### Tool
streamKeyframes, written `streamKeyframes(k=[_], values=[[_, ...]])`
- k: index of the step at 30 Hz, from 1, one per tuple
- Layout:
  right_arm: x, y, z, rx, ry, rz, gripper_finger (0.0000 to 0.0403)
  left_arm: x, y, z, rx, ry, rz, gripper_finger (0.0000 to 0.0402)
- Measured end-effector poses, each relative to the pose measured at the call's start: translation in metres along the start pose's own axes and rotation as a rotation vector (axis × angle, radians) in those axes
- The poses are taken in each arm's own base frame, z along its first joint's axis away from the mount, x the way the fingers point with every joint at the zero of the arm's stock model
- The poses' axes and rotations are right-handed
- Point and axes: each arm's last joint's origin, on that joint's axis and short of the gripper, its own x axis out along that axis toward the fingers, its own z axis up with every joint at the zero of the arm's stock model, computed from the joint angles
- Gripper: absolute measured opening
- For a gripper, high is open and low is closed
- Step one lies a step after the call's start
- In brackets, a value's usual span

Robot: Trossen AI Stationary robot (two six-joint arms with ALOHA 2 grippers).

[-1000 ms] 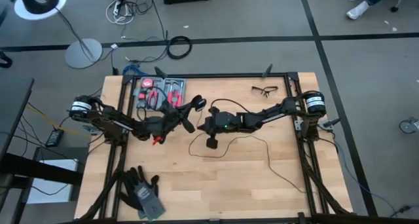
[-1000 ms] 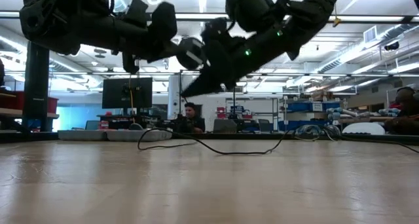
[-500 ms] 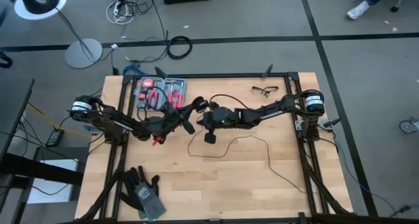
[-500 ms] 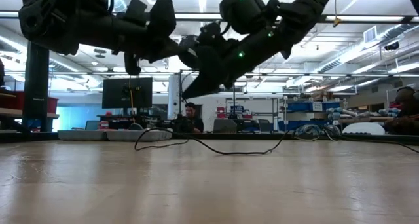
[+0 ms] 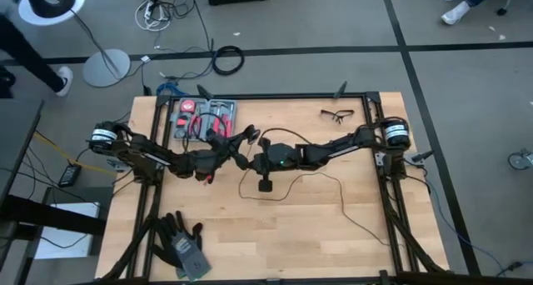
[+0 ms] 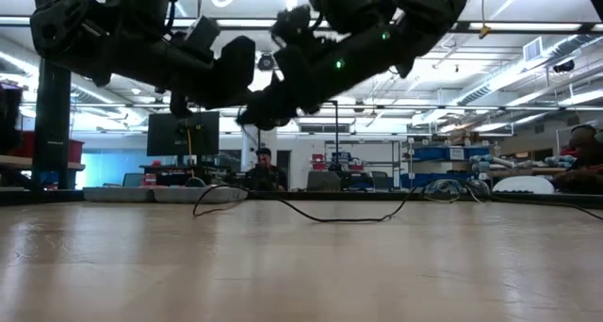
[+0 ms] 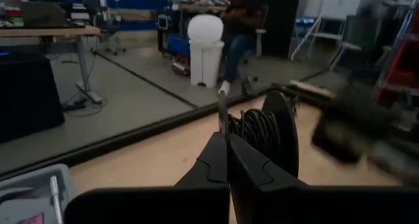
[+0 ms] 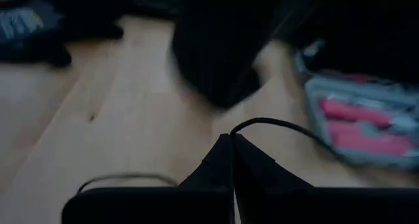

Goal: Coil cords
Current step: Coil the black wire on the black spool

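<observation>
The thin black cord [image 5: 329, 181] lies in loose curves on the wooden table, trailing toward the near right edge [image 5: 379, 239]. Part of it is wound in several turns on a round black puck [image 7: 272, 129], held up off the table just beyond my left gripper's fingertips. My left gripper [image 5: 246, 138] is shut at the table's middle, above the wood. My right gripper [image 5: 253, 155] is shut on the cord right beside it. In the low view both grippers [image 6: 254, 87] hang well above the table, and the cord [image 6: 311, 213] lies below them. My left gripper is shut on something thin [image 7: 222, 116] that sticks up from between its fingertips, right beside the wound puck. Whether this is the cord or a part of the puck I cannot tell. The puck stands on edge, clear of the table. My right gripper pinches the cord [image 8: 243, 126] between its two fingertips, a single strand. From the fingers the strand arcs away in the air [image 8: 288, 126]. Another stretch lies slack on the table [image 8: 124, 179].
A tool case with red-handled tools [image 5: 204, 118] lies at the far left, safety glasses [image 5: 337, 114] at the far right, dark gloves [image 5: 179, 243] at the near left. A person walks past beyond the far left corner [image 5: 29, 47]. Another sits in the room [image 7: 239, 18].
My right gripper has moved toward the table's left edge, closer to my left gripper, staying up off the table. The cord's loop on the table has shifted a little toward the left.
</observation>
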Motion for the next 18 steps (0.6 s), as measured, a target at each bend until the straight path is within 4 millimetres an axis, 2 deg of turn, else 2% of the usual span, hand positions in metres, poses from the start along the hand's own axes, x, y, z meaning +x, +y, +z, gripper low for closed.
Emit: streamKeyframes(k=[8, 13, 18], values=[[-0.018, -0.008, 0.015, -0.058, 0.012, -0.003, 0.0000, 0.000, 0.001, -0.009, 0.051, 0.081, -0.051, 0.0000], [-0.026, -0.020, 0.018, -0.067, 0.041, -0.011, 0.0000, 0.000, -0.001, -0.012, 0.041, 0.121, -0.135, 0.0000], [-0.040, -0.030, 0.026, -0.058, 0.047, -0.005, 0.0000, -0.001, 0.000, -0.015, 0.044, 0.148, -0.132, 0.0000]])
